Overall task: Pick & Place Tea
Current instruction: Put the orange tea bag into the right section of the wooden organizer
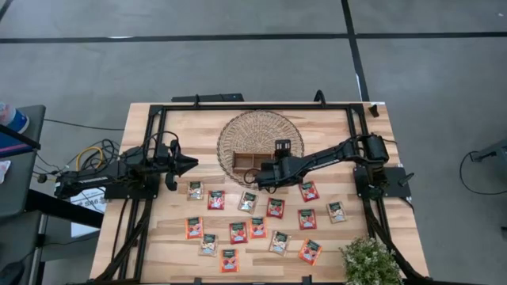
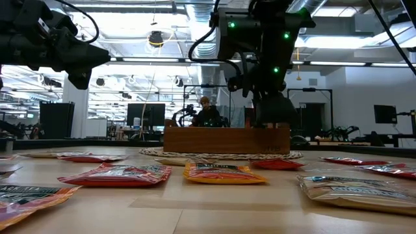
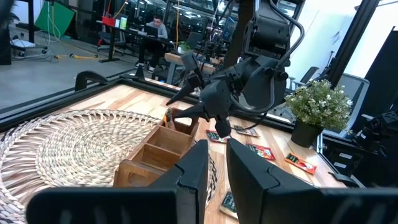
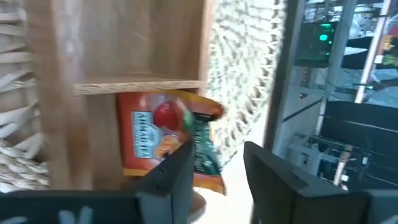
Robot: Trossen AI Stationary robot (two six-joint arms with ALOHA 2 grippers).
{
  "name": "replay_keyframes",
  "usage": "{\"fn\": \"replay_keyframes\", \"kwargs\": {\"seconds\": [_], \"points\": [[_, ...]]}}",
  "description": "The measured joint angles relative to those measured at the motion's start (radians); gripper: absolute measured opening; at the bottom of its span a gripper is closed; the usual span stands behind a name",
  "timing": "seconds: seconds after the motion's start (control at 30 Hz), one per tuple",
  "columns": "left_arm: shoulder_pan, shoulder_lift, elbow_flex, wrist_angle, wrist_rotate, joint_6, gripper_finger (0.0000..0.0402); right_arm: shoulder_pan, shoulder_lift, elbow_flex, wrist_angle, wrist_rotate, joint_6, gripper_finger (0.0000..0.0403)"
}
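Several tea sachets, red, orange and pale, lie flat on the near half of the table. A brown wooden three-compartment tray stands on a round wicker mat. One orange sachet lies in the tray's right-end compartment, its green-topped edge up against the tray wall. My right gripper hangs open just above that compartment, one finger in front of the sachet; I cannot tell whether it touches. My left gripper waits shut over the table's left part, holding nothing.
A small potted plant stands at the near right corner. The black frame runs along the table's far edge and sides. The tray's other two compartments show bare wood. People sit at desks in the room beyond.
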Motion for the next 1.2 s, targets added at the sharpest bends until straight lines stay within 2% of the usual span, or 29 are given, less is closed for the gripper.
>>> {"fn": "replay_keyframes", "kwargs": {"seconds": [0.17,0.33,0.53,0.6,0.77,0.9,1.0,1.2], "points": [[0.000,0.000,0.000,0.000,0.000,0.000,0.0050,0.000,0.000,0.063,-0.110,0.049,0.003,0.0163],[0.000,0.000,0.000,0.000,0.000,0.000,0.0050,0.000,0.000,0.188,-0.321,0.123,0.093,0.0170],[0.000,0.000,0.000,0.001,0.001,-0.001,0.0050,0.007,-0.040,0.299,-0.574,0.105,0.261,0.0161],[0.000,0.000,0.000,0.003,0.002,-0.001,0.0050,0.018,-0.081,0.299,-0.583,0.034,0.253,0.0156],[0.000,0.000,0.000,0.004,0.004,-0.015,0.0050,0.045,-0.209,0.301,-0.584,-0.264,0.243,0.0145],[0.000,0.000,0.000,0.004,0.004,-0.074,0.0050,0.078,-0.312,0.301,-0.585,-0.445,0.281,0.0138],[0.000,0.000,0.000,0.004,0.003,-0.127,0.0050,0.115,-0.372,0.300,-0.581,-0.505,0.333,0.0134],[0.000,0.000,0.000,0.018,0.033,-0.241,0.0050,0.218,-0.445,0.300,-0.569,-0.513,0.471,0.0134]]}}
